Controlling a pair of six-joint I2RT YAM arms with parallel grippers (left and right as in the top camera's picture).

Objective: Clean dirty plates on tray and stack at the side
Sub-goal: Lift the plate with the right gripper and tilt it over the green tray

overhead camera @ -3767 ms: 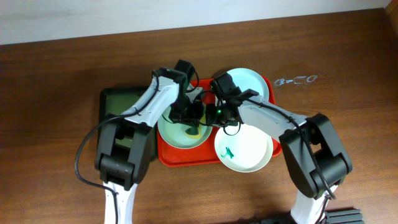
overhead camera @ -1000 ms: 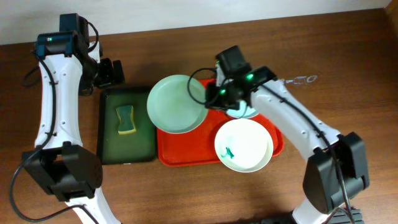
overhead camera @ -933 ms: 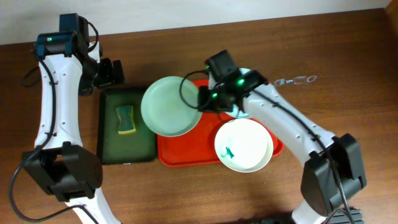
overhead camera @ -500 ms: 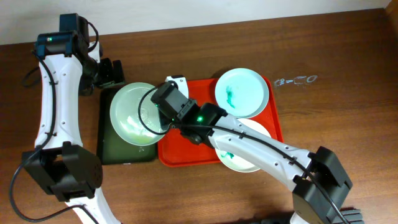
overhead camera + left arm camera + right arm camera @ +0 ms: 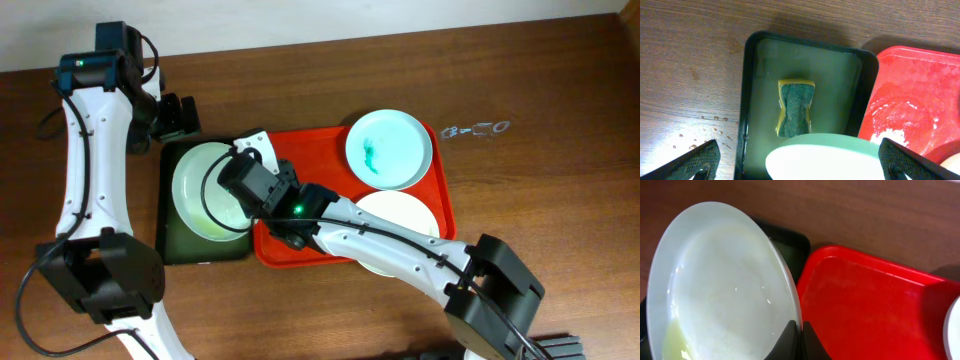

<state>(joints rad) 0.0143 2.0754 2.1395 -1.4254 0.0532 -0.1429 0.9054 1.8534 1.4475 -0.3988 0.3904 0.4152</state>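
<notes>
Showing matt brown wood grain, spotted with droplets, across the table (image 5: 690, 60). Gleaming smooth, glossy and white, wet-looking, on the wet plate (image 5: 715, 295). Shining as glossy red plastic with a fine pebbled texture on the tray (image 5: 935, 75), carrying a whitish film in places. Glistening dark and wet on the green tray (image 5: 840, 70), plastic too. Looking coarse and fibrous on the sponge (image 5: 795, 107), with yellow foam at its edge.

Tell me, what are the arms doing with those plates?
Right tool shut on plate rim, plate over green tray. Left tool open, empty. Smeared plate and third plate on red tray. Sponge lies under held plate.
</notes>
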